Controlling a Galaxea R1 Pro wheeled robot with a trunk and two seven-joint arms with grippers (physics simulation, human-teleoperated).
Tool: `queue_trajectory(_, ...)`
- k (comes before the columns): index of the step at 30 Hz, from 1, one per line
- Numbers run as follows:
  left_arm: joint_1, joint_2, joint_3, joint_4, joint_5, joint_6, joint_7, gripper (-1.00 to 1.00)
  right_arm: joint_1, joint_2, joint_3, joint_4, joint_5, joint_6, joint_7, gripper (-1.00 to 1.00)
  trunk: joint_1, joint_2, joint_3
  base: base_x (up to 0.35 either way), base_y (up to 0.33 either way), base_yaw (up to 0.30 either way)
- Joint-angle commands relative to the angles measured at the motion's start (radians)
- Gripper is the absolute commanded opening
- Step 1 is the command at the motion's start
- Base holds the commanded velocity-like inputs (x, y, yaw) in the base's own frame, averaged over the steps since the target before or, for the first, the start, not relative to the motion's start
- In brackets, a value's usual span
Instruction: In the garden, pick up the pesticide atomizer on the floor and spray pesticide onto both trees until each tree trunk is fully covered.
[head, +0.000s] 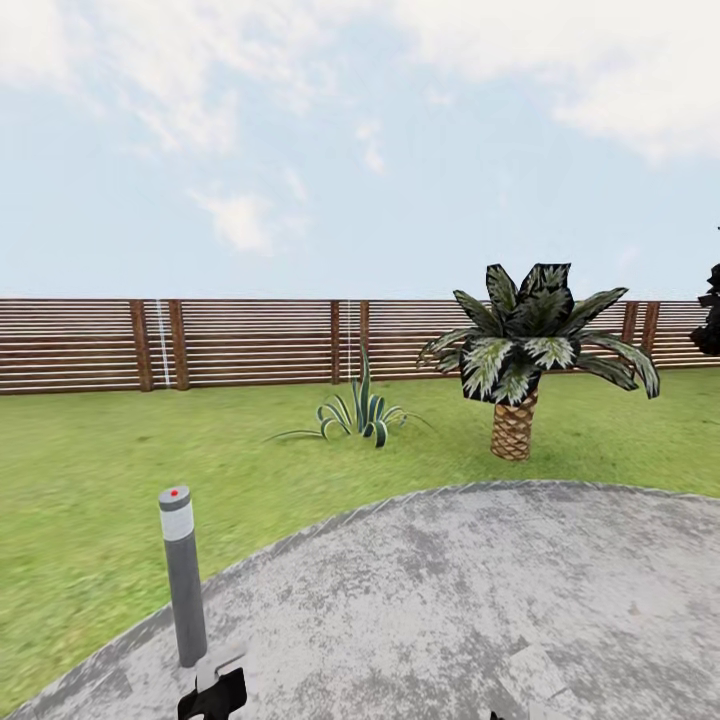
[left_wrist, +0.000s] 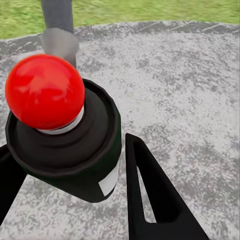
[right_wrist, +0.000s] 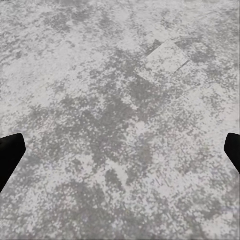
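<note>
While on grey paving (head: 480, 600), left gripper (left_wrist: 70, 165) clamps red-knobbed black object (left_wrist: 60, 135), right gripper (right_wrist: 120, 150) spread, holds nothing; next: locate 2 trees.

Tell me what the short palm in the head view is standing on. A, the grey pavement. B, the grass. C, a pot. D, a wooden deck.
B: the short palm has its trunk base on the grass lawn, beyond the curved edge of the grey pavement and in front of the slatted fence.
</note>
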Motion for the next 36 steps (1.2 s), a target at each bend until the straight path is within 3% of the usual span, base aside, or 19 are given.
queue_trajectory(1, -0.001, 0.0, -0.009, 0.0, 0.007, -0.003, 0.005, -1.0, -0.001, 0.001, -0.002, 0.0, 0.001, -0.003, -0.002, 1.0, -0.004, 0.006, 0.002, 0.0, 0.0, 0.0)
queue_trajectory(36, -0.001, 0.0, -0.009, 0.0, 0.007, -0.003, 0.005, -1.0, -0.001, 0.002, -0.001, 0.002, 0.002, -0.003, -0.002, 1.0, -0.138, 0.251, 0.112, 0.0, 0.0, 0.0)
